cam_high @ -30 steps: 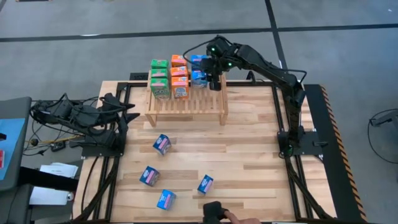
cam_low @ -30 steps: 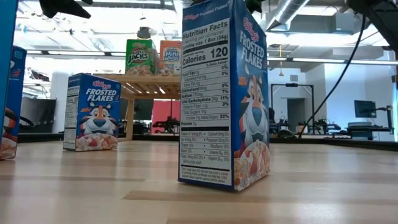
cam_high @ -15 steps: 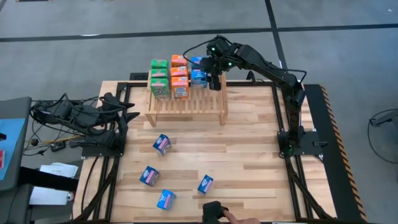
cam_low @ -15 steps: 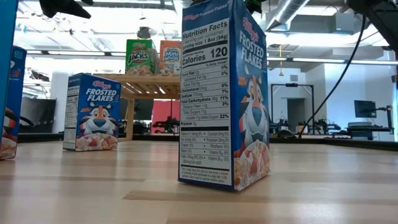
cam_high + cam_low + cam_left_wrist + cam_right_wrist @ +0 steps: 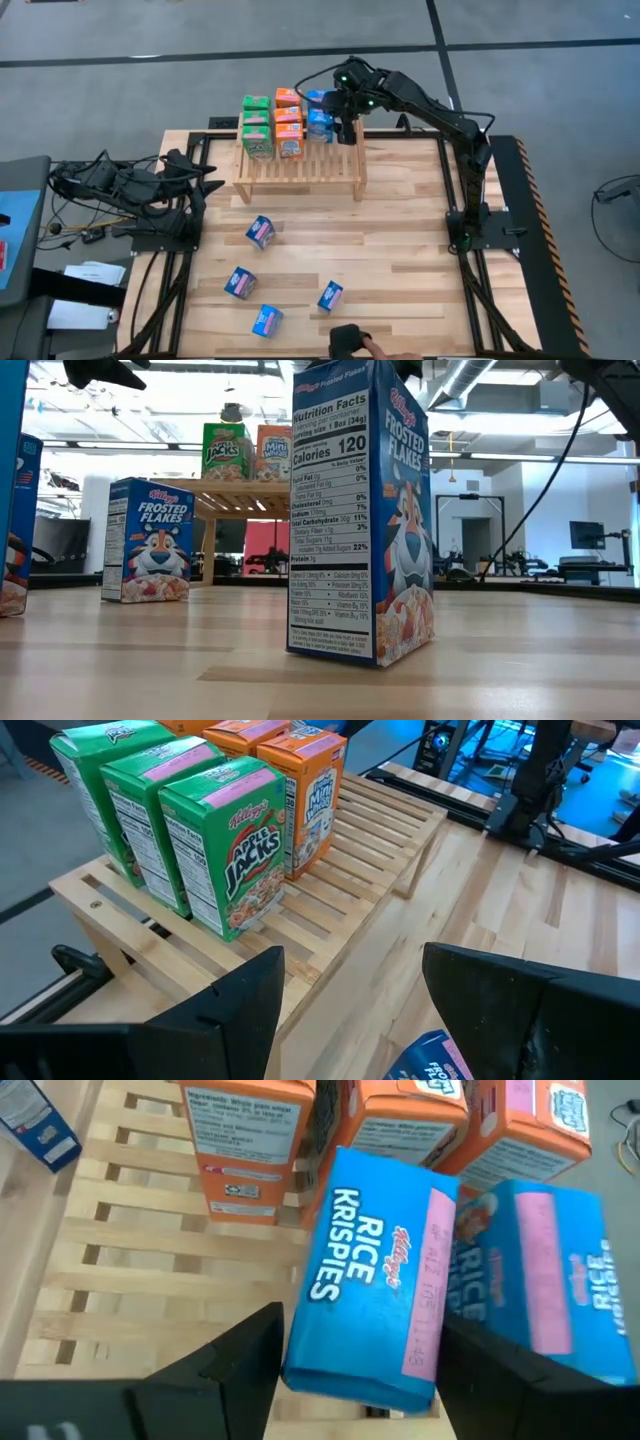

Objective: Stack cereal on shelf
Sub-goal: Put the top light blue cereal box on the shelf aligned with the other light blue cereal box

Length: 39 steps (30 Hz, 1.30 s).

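High view: the right gripper (image 5: pixel 344 128) is seen over the rack (image 5: pixel 300 164) at 12 o'clock, fingers parted either side of a blue box (image 5: pixel 375 1305), which stands on the slats. The left gripper (image 5: pixel 350 1010) is parked at 9 o'clock, open and empty.

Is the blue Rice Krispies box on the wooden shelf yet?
Yes. The Rice Krispies box stands on the shelf slats, between the right gripper and its open fingers.
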Motion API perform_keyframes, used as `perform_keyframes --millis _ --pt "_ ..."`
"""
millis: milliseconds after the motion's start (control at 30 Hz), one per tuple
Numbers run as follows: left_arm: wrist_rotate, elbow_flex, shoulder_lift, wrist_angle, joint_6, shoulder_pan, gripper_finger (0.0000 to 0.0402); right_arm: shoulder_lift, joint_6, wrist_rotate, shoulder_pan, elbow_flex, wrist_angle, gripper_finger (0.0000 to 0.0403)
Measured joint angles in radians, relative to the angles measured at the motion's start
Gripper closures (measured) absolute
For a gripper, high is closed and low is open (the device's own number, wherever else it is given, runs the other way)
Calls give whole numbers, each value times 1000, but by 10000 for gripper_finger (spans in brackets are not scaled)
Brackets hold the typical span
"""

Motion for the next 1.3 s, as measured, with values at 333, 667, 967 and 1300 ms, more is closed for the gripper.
perform_keyframes --millis 333,667,967,1300 --pt "2 0 0 0 -15 0 173 0 -3 22 2 65 -114 141" --pt "2 0 0 0 -23 0 173 -1 -19 114 2 80 -149 141" --pt "2 0 0 0 -23 0 173 -6 -38 113 7 80 -152 141" --pt "2 0 0 0 -25 0 170 -6 -14 115 9 88 -157 124"
